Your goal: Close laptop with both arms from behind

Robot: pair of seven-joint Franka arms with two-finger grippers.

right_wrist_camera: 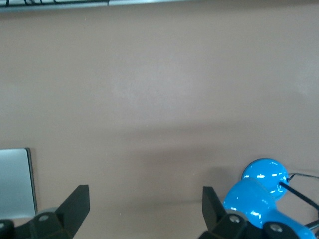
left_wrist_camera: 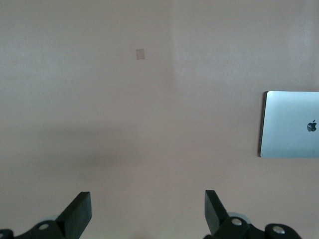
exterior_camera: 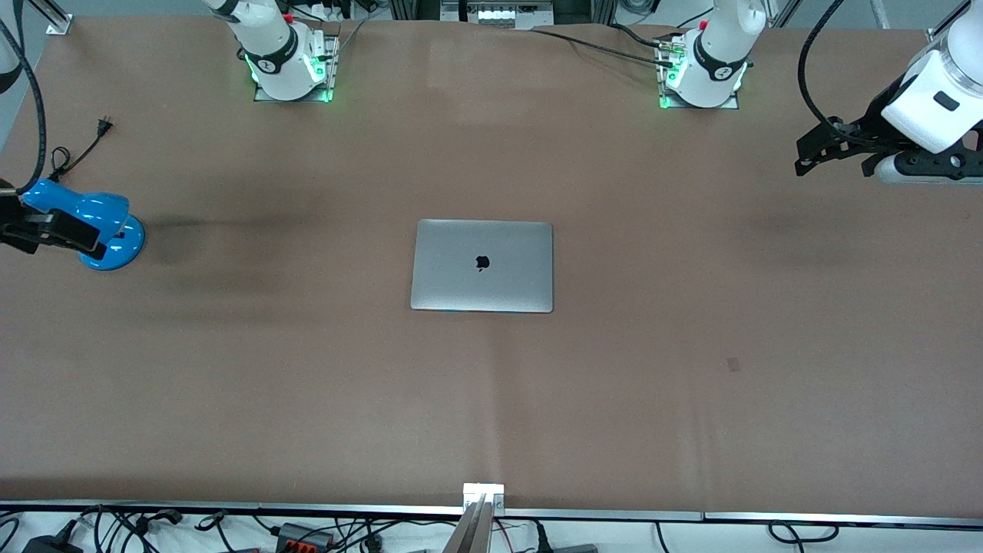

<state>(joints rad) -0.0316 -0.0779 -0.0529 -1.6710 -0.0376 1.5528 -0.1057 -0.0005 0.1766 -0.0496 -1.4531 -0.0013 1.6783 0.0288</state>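
The laptop (exterior_camera: 482, 266) lies shut and flat in the middle of the table, its silver lid with the black apple logo facing up. Part of the laptop (left_wrist_camera: 291, 124) shows in the left wrist view, and a corner of the laptop (right_wrist_camera: 15, 181) in the right wrist view. My left gripper (exterior_camera: 806, 153) hangs open over the left arm's end of the table, well away from the laptop. In its wrist view the left gripper (left_wrist_camera: 148, 209) holds nothing. My right gripper (exterior_camera: 46, 230) is open over the right arm's end. The right gripper (right_wrist_camera: 145, 206) is also empty.
A glossy blue object with a round base (exterior_camera: 104, 230) stands at the right arm's end, close under the right gripper, seen again as the blue object (right_wrist_camera: 259, 196). Its black cord and plug (exterior_camera: 104, 123) lie nearby. A small tape mark (exterior_camera: 733, 365) sits on the brown tabletop.
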